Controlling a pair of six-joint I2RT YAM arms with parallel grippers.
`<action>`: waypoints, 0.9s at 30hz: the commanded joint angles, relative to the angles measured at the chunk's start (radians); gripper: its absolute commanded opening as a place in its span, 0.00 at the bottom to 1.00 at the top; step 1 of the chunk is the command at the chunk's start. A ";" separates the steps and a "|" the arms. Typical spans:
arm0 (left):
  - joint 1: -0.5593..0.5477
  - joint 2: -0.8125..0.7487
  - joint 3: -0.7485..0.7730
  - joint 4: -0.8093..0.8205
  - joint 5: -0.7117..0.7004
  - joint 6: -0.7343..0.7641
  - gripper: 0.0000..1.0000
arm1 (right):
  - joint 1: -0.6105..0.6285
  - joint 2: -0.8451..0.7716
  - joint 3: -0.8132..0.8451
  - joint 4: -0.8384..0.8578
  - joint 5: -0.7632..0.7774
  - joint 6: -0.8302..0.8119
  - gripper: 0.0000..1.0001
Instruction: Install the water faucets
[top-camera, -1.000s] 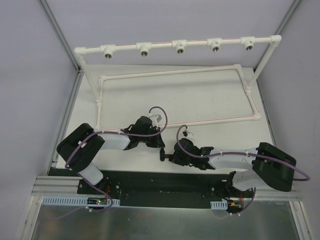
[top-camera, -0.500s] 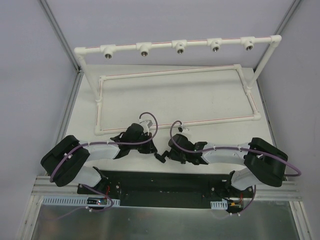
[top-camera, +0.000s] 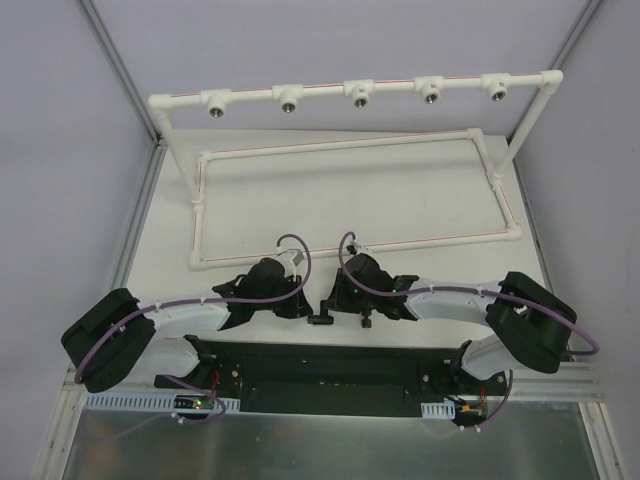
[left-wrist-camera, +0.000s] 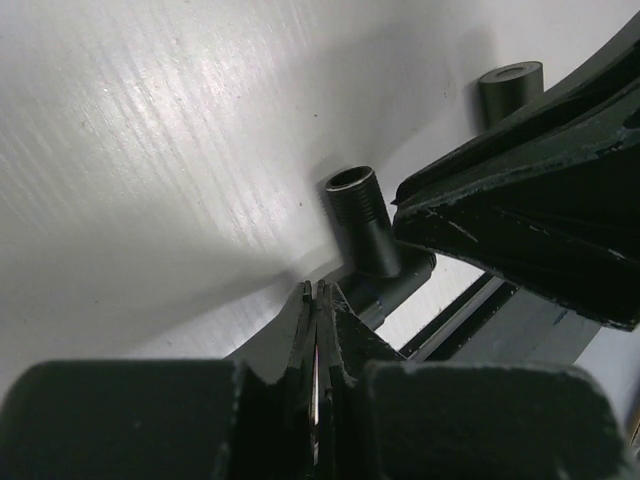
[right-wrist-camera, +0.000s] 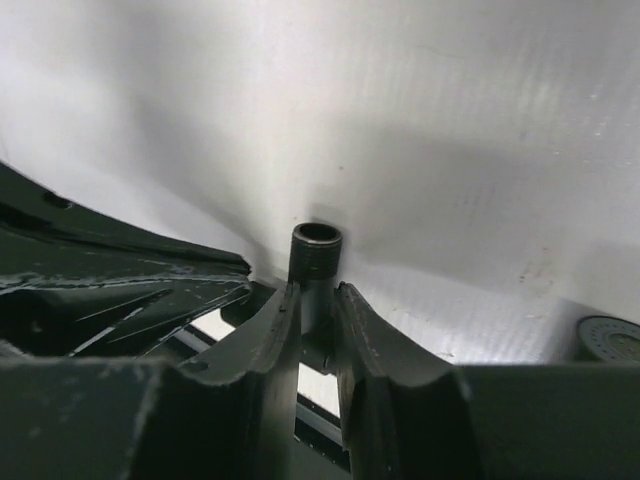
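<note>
The T-shaped black water faucet (top-camera: 322, 318) lies on the white table near its front edge, its threaded stem (left-wrist-camera: 362, 225) tilted upward. My right gripper (top-camera: 333, 297) is slightly open. In the right wrist view its jaws (right-wrist-camera: 318, 290) stand one on each side of the stem (right-wrist-camera: 316, 248), close against it. My left gripper (top-camera: 303, 298) is shut and empty, its tips (left-wrist-camera: 318, 288) just left of the faucet's body. The stubby black faucet (top-camera: 366, 321) stands to the right, beyond the right finger (left-wrist-camera: 510, 88), and shows at the right wrist view's edge (right-wrist-camera: 608, 340).
A white pipe frame stands at the back, its top rail (top-camera: 320, 92) carrying several metal-mouthed fittings. Its lower pipe rectangle (top-camera: 420, 240) lies on the table just behind both grippers. The black base rail (top-camera: 320, 362) runs along the near edge.
The left arm drew back to the left. The right gripper moved left over the T-shaped faucet and its jaws parted around the stem. The faucet has turned about a quarter turn.
</note>
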 joint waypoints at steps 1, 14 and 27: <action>-0.018 -0.017 0.002 0.003 -0.027 -0.030 0.00 | -0.005 -0.059 -0.023 0.066 -0.079 -0.051 0.28; -0.016 -0.280 -0.020 -0.229 -0.219 -0.039 0.27 | -0.004 -0.323 -0.184 0.052 -0.233 -0.307 0.67; -0.016 -0.314 -0.032 -0.249 -0.205 -0.057 0.31 | -0.004 -0.150 0.047 -0.152 -0.123 -0.367 0.61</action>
